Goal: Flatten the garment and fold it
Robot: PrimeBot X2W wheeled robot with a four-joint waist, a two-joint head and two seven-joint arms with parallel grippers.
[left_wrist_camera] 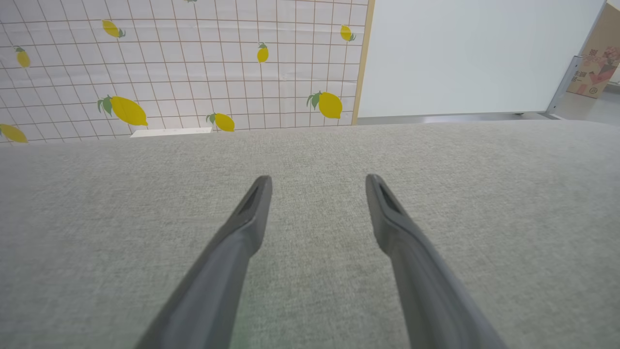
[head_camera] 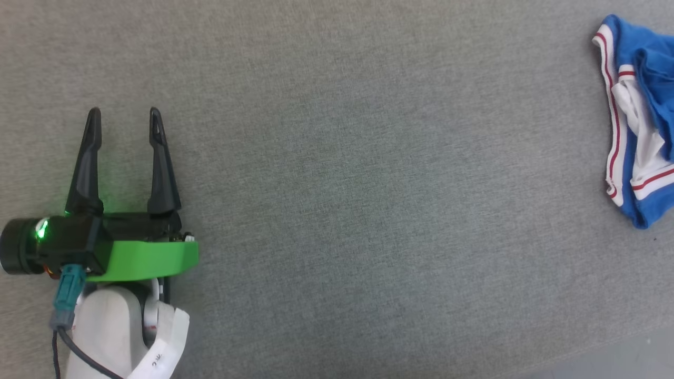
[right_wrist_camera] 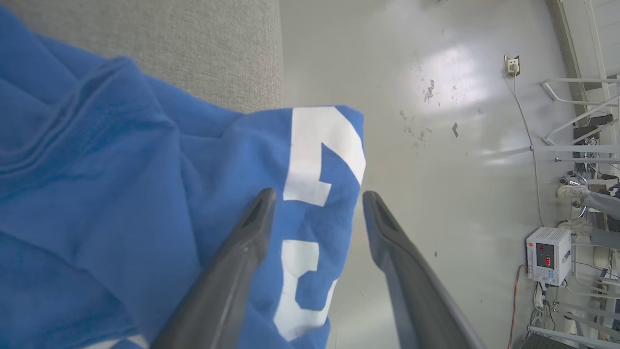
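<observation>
Views differ in what they give: the head view takes in the left gripper (head_camera: 125, 113) at the lower left, its two dark fingers spread with nothing between them, over a bare grey woven surface (head_camera: 368, 184), and the garment (head_camera: 650, 73) lies well apart from it, bunched against the far right edge and cut off by the frame; the right wrist view looks along the right gripper (right_wrist_camera: 318, 194), whose fingers also stand wide apart, one across the blue cloth and the other over the floor (right_wrist_camera: 436, 145), with the printed edge of the garment running between them, and although it is hard to tell from this angle whether the cloth brushes a finger, nothing is clamped; the left wrist view shows that gripper's spread fingers over plain grey fabric and no cloth at all; in the head view the garment is a crumpled heap of bright blue with white bands and thin red stripes along its folds, while up close it is soft, creased blue with a large white numeral broken up by a fold, its printed corner reaching past the edge of the surface and over the floor; beyond the surface's far side stand a wall (left_wrist_camera: 193, 72) of white tiles patterned with yellow lemons, a plain white panel (left_wrist_camera: 474, 53) and a cardboard box (left_wrist_camera: 598, 63), and on the pale glossy floor are a socket (right_wrist_camera: 512, 65), a white unit (right_wrist_camera: 547, 254) with red digits, and trailing cables (right_wrist_camera: 535, 160)
</observation>
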